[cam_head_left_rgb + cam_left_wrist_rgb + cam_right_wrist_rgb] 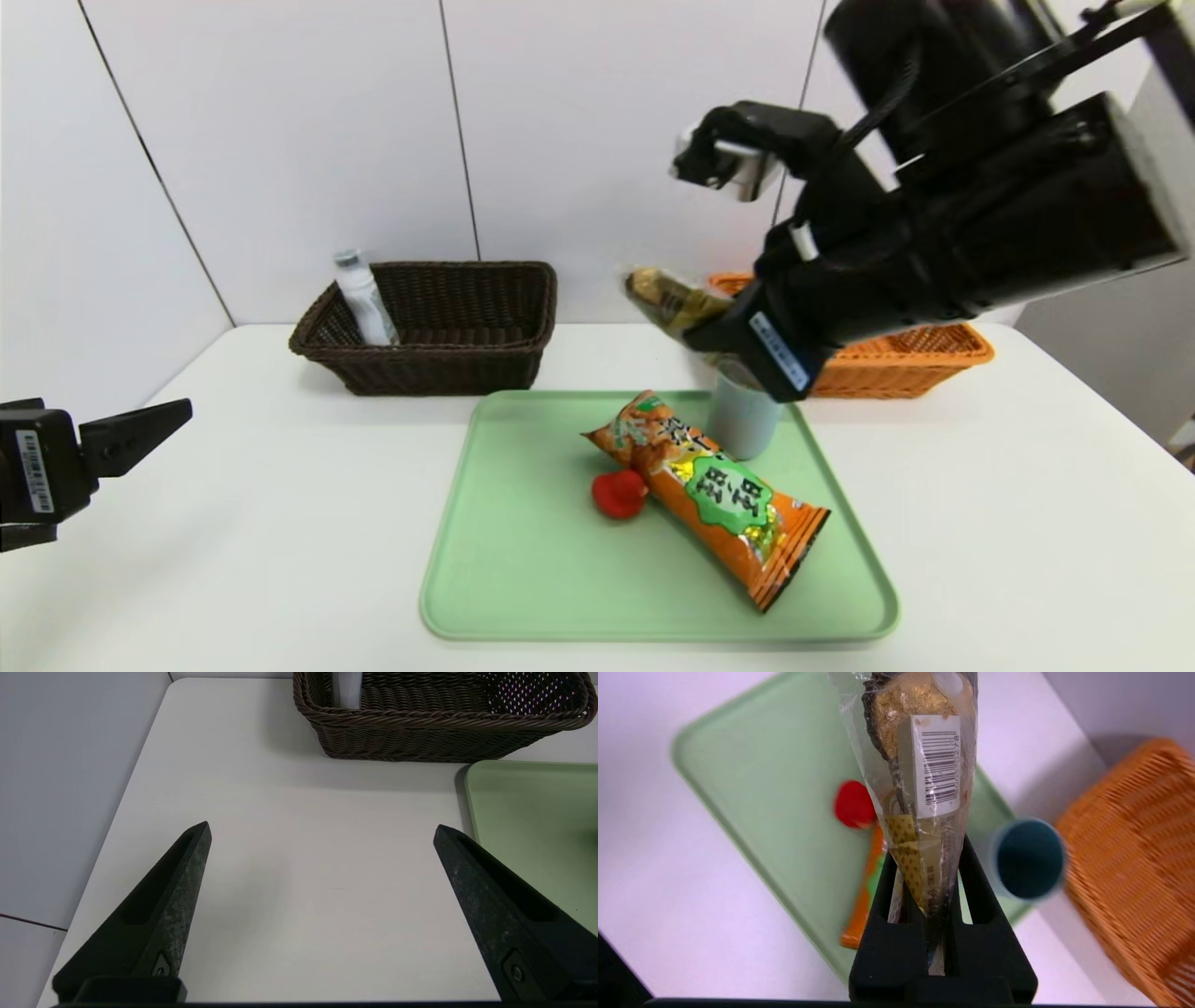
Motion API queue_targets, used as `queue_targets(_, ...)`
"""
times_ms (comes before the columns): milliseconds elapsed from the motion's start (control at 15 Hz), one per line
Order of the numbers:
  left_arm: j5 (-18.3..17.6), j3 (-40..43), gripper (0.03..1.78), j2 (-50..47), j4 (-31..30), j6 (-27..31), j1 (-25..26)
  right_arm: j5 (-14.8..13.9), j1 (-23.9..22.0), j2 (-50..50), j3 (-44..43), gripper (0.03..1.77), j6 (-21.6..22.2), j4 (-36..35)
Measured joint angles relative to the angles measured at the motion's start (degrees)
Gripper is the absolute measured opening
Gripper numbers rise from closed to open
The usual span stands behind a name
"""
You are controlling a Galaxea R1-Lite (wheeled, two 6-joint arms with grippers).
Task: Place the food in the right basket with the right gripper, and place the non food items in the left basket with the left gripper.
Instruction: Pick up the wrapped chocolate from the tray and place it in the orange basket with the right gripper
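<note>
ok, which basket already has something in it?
The dark brown basket: a white bottle leans in its corner. The orange basket shows nothing inside, though the arm hides part of it.

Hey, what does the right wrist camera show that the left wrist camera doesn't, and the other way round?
Only the right wrist view: the right gripper shut on the clear-wrapped bar, held above the red toy, the orange snack bag, the blue-grey cup and the orange basket.
Only the left wrist view: the left gripper, open and empty over bare table, and the dark brown basket with the white bottle inside.
Both: the green tray and the white table.
</note>
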Motion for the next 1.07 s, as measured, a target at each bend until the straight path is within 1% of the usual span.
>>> queue_targets(133, 0.02, -0.02, 1.69, 0.00, -0.09, -0.11, 0.00, -0.69, -4.82, -3.60, 2.56, 0.16, -6.36, 0.37)
queue_targets(400, 0.02, -0.04, 1.69, -0.02, -0.20, -0.23, 0.00, -4.46, -14.25, -7.70, 5.42, 0.16, -22.10, 0.39)
queue_targets(533, 0.02, 0.02, 1.69, 0.00, -0.22, -0.26, 0.00, -4.80, -19.29, -8.40, 5.73, 0.16, -29.66, 0.09)
queue_targets(600, 0.00, 0.05, 1.69, 0.00, -0.22, -0.26, -0.02, -4.85, -21.55, -8.37, 5.78, 0.16, -32.61, -0.05)
queue_targets(733, 0.02, 0.07, 1.69, 0.00, -0.22, -0.28, -0.04, -4.89, -25.73, -7.46, 5.67, 0.16, -36.68, -0.49)
queue_targets(867, 0.00, 0.22, 1.69, -0.02, -0.20, -0.28, -0.04, -4.85, -29.03, -5.17, 5.45, 0.16, -39.83, -2.40)
queue_targets(1067, 0.00, 0.30, 1.69, 0.05, -0.20, -0.34, -0.06, -4.58, -31.91, 0.32, 5.25, 0.16, -43.80, -10.01)
